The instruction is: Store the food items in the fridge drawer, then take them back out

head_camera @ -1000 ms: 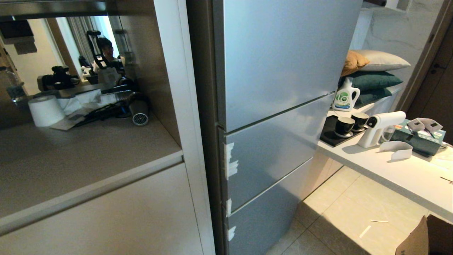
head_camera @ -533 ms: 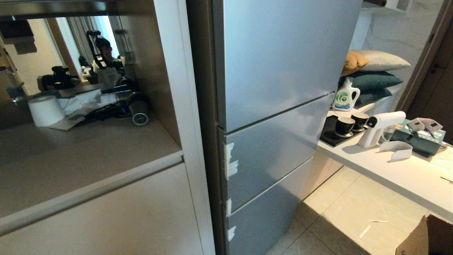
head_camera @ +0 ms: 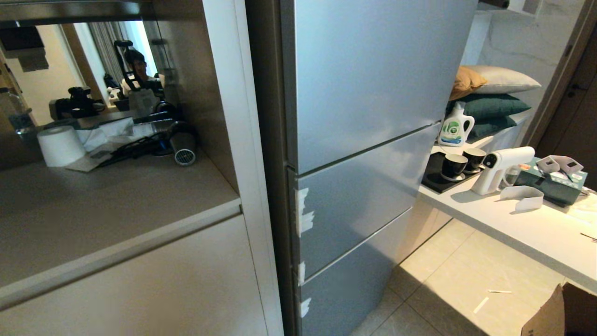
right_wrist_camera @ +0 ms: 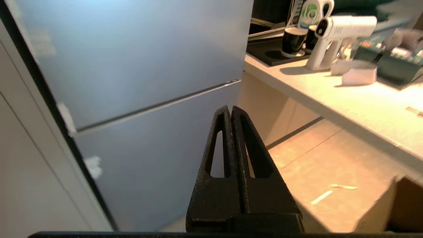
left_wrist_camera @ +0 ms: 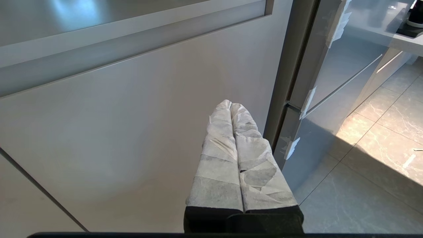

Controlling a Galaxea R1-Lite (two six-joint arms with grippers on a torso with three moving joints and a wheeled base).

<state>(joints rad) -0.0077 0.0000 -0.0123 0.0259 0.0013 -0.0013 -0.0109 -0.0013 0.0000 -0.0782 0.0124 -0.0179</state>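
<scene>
The fridge [head_camera: 368,93] looks smooth brushed-silver metal with a soft sheen; the cabinet door [left_wrist_camera: 132,125] matt beige.

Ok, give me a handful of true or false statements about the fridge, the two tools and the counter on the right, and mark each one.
1. Every front of the fridge is closed. True.
2. The left tool is wide open. False: its wrapped fingers are pressed together, in front of a beige cabinet door.
3. The right tool holds a potato. False: it is shut and empty, pointing at the fridge.
4. Two black cups sit on a dark tray on the counter. True.
5. A green pepper lies beside the white spray gun. False: no pepper or potato is in view.
</scene>
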